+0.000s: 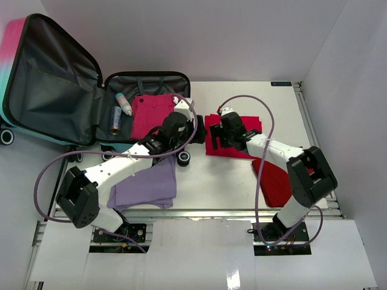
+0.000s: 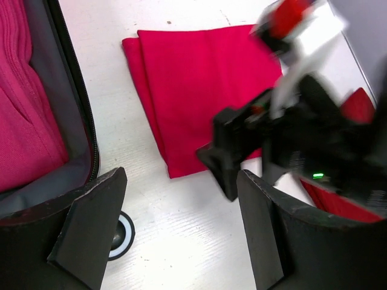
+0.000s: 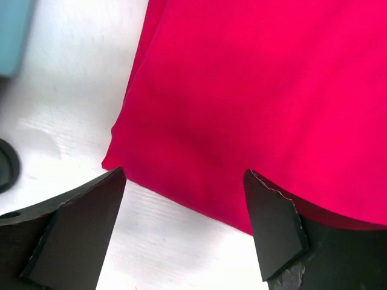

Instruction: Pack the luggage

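Right gripper (image 3: 184, 181) released over red cloth (image 3: 254, 90), left gripper (image 2: 181, 181) released, bottles (image 1: 121, 110) in luggage (image 1: 54, 78) visible only overhead

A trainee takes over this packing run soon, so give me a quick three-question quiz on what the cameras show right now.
1. True or false: the luggage is closed.
2. What lies directly below the right gripper? A) a purple cloth B) a folded red cloth C) a bottle
3. Fill in: the folded garment already inside the luggage is ____ in colour.

Key: 1 false, it lies open; 2 B; 3 pink.
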